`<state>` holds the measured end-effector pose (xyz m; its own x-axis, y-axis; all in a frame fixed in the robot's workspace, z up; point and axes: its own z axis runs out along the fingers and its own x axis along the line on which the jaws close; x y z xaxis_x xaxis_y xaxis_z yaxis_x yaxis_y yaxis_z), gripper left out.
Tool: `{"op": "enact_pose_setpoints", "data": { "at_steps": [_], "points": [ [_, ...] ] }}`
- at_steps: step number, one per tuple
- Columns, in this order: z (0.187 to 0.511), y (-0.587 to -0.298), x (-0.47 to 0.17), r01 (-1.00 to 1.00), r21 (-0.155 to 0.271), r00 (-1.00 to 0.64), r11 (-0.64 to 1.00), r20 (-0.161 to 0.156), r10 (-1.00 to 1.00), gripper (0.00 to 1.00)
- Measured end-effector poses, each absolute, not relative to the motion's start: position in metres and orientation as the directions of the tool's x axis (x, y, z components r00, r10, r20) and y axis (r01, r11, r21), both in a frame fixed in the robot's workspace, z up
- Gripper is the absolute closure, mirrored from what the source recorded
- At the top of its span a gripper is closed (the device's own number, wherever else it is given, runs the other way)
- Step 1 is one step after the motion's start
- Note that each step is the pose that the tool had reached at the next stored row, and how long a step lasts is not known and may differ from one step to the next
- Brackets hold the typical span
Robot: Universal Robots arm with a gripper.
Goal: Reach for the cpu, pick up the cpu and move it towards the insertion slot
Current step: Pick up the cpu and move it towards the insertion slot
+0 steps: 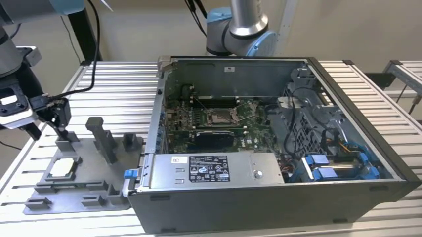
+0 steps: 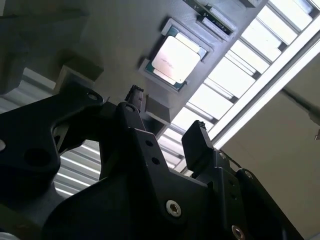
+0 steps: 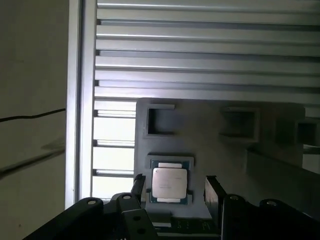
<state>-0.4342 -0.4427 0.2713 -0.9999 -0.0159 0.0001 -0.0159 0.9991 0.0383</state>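
First wrist view: which step is logged?
— Reaching, in my judgement. The gripper [image 3: 174,178] hovers over the grey fixture [image 3: 215,155], jaws spread and holding nothing. The cpu [image 3: 169,183] lies flat in the fixture's recess (no contact seen).
— Requirement for a grasp?
— Jaws squared to the cpu's edges. The insertion slot [image 1: 221,116] is well apart from the fixture, inside the computer case [image 1: 264,207].

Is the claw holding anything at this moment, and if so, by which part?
Nothing is held. The claw is open, and the cpu lies clear of it in the grey fixture.
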Motion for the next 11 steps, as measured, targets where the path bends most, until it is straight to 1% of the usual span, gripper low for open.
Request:
{"op": "enact_pose_setpoints", "data": {
  "at_steps": [11],
  "points": [
    [0.2636, -0.4440, -0.4344, -0.016, 0.038, -1.000, 0.999, 0.000, -0.016, 0.00]
  ]
}}
